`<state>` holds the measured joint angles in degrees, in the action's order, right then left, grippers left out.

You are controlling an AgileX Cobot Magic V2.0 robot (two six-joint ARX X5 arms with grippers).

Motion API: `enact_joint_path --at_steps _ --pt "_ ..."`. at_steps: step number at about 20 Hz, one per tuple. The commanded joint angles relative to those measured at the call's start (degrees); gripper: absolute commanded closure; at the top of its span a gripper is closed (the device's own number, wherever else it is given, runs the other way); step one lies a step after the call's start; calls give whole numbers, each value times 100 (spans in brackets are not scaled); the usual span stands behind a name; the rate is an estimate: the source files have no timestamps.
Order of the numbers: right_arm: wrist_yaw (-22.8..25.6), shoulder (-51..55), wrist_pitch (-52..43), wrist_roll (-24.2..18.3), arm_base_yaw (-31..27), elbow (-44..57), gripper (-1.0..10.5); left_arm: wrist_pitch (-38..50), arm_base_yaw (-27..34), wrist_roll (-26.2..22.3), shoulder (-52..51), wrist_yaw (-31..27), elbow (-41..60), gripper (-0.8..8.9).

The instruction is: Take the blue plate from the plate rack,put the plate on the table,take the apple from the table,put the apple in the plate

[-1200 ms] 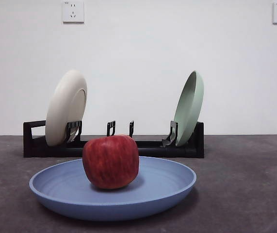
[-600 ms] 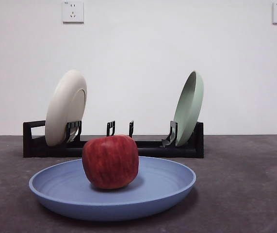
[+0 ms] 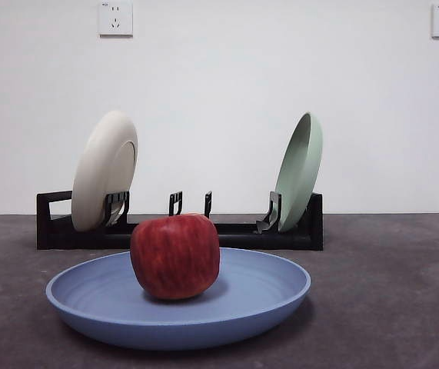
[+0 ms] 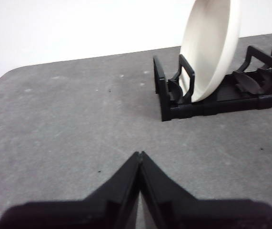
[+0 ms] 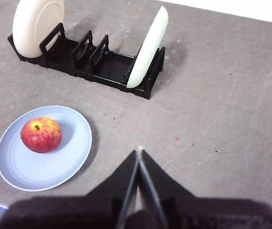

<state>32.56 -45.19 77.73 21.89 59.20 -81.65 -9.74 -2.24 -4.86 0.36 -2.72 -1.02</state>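
Note:
The blue plate (image 3: pixel 234 304) lies flat on the dark grey table (image 3: pixel 388 284) in front of the black plate rack (image 3: pixel 234 231). The red apple (image 3: pixel 175 255) sits in the plate, near its middle. The right wrist view shows the plate (image 5: pixel 55 164), the apple (image 5: pixel 41 134) and the rack (image 5: pixel 102 62) from above. My right gripper (image 5: pixel 139 151) is shut and empty, high above the table to the right of the plate. My left gripper (image 4: pixel 139 155) is shut and empty, over bare table near the rack's left end (image 4: pixel 174 102).
A cream plate (image 3: pixel 104 171) stands in the rack's left slot and a pale green plate (image 3: pixel 300 171) in its right slot; the middle slots hold nothing. A white wall with two sockets stands behind. Neither arm shows in the front view.

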Motion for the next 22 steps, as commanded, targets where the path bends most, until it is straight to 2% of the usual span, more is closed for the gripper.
enact_joint_path --at_steps 1,7,22 --pt "7 -2 116 46 4 -15 946 39 24 42 -15 90 59 817" --pt "7 -2 116 46 4 -15 946 17 195 85 -13 522 59 817" --pt "7 -2 116 46 4 -15 946 26 221 79 17 448 59 817"
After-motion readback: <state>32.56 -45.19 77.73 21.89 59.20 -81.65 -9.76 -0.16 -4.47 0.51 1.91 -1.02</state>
